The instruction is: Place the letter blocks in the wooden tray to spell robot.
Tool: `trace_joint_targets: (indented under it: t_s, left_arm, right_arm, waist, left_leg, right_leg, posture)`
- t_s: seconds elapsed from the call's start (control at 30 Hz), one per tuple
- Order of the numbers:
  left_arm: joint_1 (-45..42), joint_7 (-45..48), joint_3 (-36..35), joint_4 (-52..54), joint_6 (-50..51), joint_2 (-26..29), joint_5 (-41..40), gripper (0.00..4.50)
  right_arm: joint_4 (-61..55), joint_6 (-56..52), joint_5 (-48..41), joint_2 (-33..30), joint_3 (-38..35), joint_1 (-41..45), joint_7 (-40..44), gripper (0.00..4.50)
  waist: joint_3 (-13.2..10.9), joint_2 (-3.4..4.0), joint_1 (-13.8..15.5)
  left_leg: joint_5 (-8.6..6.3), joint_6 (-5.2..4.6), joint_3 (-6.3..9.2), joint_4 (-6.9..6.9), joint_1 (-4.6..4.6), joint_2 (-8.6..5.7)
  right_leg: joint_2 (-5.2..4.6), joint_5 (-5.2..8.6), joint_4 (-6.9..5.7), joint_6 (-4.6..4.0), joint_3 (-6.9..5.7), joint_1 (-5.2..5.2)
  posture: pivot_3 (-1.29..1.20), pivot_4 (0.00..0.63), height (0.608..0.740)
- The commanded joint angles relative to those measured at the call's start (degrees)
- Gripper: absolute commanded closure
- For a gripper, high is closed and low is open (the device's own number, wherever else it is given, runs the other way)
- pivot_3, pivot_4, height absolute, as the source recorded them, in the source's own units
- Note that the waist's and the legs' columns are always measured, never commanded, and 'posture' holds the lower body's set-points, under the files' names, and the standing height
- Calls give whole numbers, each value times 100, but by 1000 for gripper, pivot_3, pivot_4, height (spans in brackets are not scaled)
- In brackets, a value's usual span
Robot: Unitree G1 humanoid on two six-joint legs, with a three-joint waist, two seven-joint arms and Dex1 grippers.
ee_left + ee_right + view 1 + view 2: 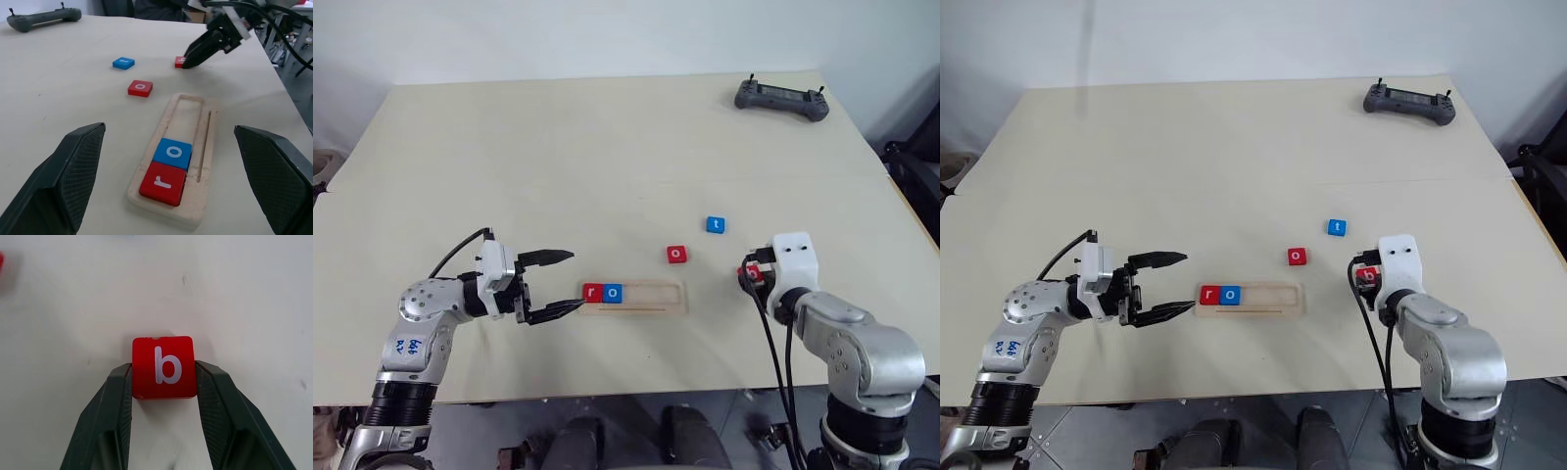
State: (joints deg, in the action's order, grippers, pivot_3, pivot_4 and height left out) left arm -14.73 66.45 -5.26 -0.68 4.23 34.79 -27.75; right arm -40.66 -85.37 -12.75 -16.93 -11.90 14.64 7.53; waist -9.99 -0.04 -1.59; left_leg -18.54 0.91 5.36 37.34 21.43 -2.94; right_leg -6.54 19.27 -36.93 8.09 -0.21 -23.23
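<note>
One broad pale beige table (pixel 607 157) carries everything here, with a dark grey handheld controller (pixel 781 98) lying near its far right corner. The left gripper (pixel 566 281) lies level near the table's front left part, its two black fingers (pixel 63 181) spread wide apart and holding nothing, their tips just beside the left end of the long narrow pale wooden tray (pixel 651 307); one fingertip looks close to or touching that end, but I cannot tell which. The right gripper (pixel 164 382) sits to the right of the tray and well apart from it, pinching the red square block marked b (pixel 164 367) between its two fingers, one pad pressed to each side of the block, with the letter facing up. Inside the tray's left end sit two blocks side by side and touching: the red square block marked r (pixel 592 292) at the very end, then the blue square block marked o (pixel 613 292) next to it; the remainder of the groove is bare wood. On the table beyond the tray lies the red square block marked o (pixel 676 254), and a little farther and to the right the blue square block marked t (pixel 716 224).
</note>
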Motion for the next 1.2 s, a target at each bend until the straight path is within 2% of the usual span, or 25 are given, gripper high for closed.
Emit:
trace_joint_targets:
  t_s: [0.03, 0.17, 0.3, 0.47, 0.6, 0.67, 0.8, 0.97, 1.07, 1.2]
  left_arm:
    - [-74, 70, -29, 72, -57, 37, -21, 0]
    - [-26, 86, -54, 136, -27, 61, -36, 0]
    - [5, 65, -70, 179, 5, 72, -40, 0]
    - [55, 39, -83, 229, 30, 74, -47, 0]
    - [59, 0, -88, 241, 35, 55, -41, 0]
    - [58, -22, -93, 243, 29, 46, -40, 0]
    - [114, -87, -157, 340, -30, 57, -45, 0]
    - [288, -47, -242, 540, -81, 132, -88, 0]
    - [416, 7, -251, 663, -32, 242, -77, 0]
    - [522, 0, -295, 752, 15, 357, -91, 0]
  right_arm:
    - [-334, -261, -51, 198, 40, -244, -13, 3031]
    - [-419, -326, -54, 279, 118, -322, -7, 3031]
    - [-291, -64, -153, 238, 51, -298, 184, 1658]
    - [58, 825, -539, -398, -213, -380, 1100, 32]
    - [649, 1776, -872, -1115, -488, -402, 1999, 32]
    - [895, 2430, -1045, -1594, -467, -520, 2717, 32]
    - [1986, 5106, -1030, -2322, -538, -650, 4600, 32]
    - [3812, 7182, -1005, -2982, -557, -715, 6365, 32]
    - [5102, 8137, -648, -3384, -321, -443, 6943, 32]
    - [6531, 9195, -344, -3504, 7, 312, 7374, 32]
  waist:
    - [2, -4, 2]
    - [4, -6, 2]
    - [4, -8, -3]
    - [4, -8, 3]
    - [4, -8, 16]
    - [4, -8, 21]
    - [3, -9, 18]
    - [2, -11, 23]
    - [2, -11, 21]
    - [2, -11, 4]
  left_leg:
    - [0, 0, 0, 0, 0, 0]
    - [0, 0, 0, 0, -1, -2]
    - [0, 0, 0, 0, -2, -1]
    - [0, -1, -5, 0, -2, -2]
    - [1, -6, -11, 2, -2, -6]
    - [2, -8, -14, 1, -2, -8]
    - [2, -9, -25, 2, -2, -5]
    - [0, -12, -31, 3, -20, 2]
    - [0, -13, -30, 8, -22, 6]
    - [0, -12, -32, 12, -26, 14]
  right_leg:
    - [0, 0, 0, 0, 2, 0]
    - [0, 0, 1, 0, 4, 0]
    - [0, 0, 1, 0, 5, 0]
    - [0, 0, 2, 0, 6, 0]
    - [-3, 0, 4, 0, 7, 1]
    - [-4, 0, 4, 0, 10, 1]
    - [-2, -2, 11, 4, 9, 5]
    - [-1, -2, 24, 4, 6, 32]
    - [-1, -4, 46, 7, 1, 47]
    - [1, -4, 62, 8, -5, 53]
  posture:
    - [0, 150, 740]
    - [0, 150, 740]
    - [0, 150, 740]
    - [0, 150, 740]
    - [0, 150, 740]
    - [0, 150, 740]
    - [0, 150, 740]
    - [0, 150, 740]
    - [0, 150, 740]
    - [0, 150, 740]
